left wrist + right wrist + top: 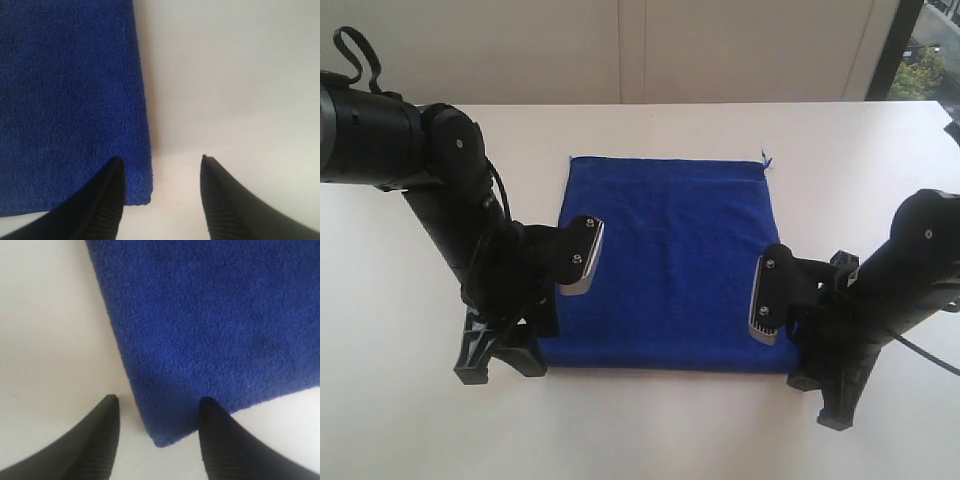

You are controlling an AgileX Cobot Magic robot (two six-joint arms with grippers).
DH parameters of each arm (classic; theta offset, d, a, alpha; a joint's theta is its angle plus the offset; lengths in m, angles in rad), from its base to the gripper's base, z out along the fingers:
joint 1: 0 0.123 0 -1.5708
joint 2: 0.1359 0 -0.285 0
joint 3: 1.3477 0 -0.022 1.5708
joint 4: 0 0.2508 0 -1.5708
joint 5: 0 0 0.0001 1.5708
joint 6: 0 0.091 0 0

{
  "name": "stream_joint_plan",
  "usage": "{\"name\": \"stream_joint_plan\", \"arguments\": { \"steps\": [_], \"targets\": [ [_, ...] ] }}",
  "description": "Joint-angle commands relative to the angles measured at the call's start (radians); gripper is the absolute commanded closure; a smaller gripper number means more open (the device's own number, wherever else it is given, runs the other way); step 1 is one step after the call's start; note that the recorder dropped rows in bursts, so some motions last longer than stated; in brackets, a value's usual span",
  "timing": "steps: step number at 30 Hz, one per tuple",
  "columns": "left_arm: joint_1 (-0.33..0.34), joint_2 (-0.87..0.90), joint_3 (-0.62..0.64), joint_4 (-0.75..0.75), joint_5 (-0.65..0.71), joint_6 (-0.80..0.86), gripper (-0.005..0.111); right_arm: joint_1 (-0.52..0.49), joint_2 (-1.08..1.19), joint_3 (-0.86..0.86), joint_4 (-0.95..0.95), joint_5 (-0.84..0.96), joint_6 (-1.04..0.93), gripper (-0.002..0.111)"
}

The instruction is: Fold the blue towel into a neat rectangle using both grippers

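Item: blue towel (665, 260), one piece, deep royal blue, soft pile, lying flat as a near-square rectangle on the white worktop (410, 400), about midway between the worktop's left and right edges, its far side running parallel to the worktop's far edge. A loose thread (765, 158) sticks out at the towel corner nearest the worktop's far right. Left tool (505, 362), black, standing low at the towel corner toward the worktop's near left. In the left wrist view this tool (162, 159) has its fingers spread, one finger (100, 200) over the towel's corner, the other over bare worktop, nothing pinched. Whether the finger touches the cloth cannot be told. Right tool (820, 395), black, standing low at the towel corner toward the worktop's near right. In the right wrist view this tool (159, 399) is likewise spread, one finger (220, 440) over the cloth's corner, the other over bare worktop, nothing pinched. Each arm carries a silver-grey ribbed pad (582, 257) above the towel's side edge.
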Motion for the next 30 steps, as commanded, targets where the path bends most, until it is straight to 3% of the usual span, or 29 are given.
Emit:
{"name": "stream_joint_plan", "arguments": {
  "steps": [1,12,15,18,27,30],
  "targets": [
    [0.003,0.003,0.000,-0.019,0.017,0.006,0.054,-0.001,0.011,0.005,0.011,-0.011,-0.014,0.061],
    [0.003,0.047,0.057,-0.013,-0.081,0.020,0.054,-0.001,0.011,0.005,0.014,-0.017,-0.014,0.061],
    [0.003,0.047,0.057,-0.013,-0.081,0.020,0.055,-0.001,0.011,0.005,0.014,-0.013,-0.014,0.066],
    [0.003,0.047,0.057,-0.013,-0.083,0.020,0.063,-0.001,0.011,0.005,0.014,-0.006,-0.011,0.076],
    [0.003,0.047,0.057,-0.011,-0.097,0.020,0.107,-0.001,0.011,0.005,0.014,-0.006,-0.011,0.094],
    [0.003,0.047,0.057,-0.006,-0.097,0.020,0.107,-0.001,0.011,0.005,0.014,0.004,-0.011,0.098]
  ]
}}
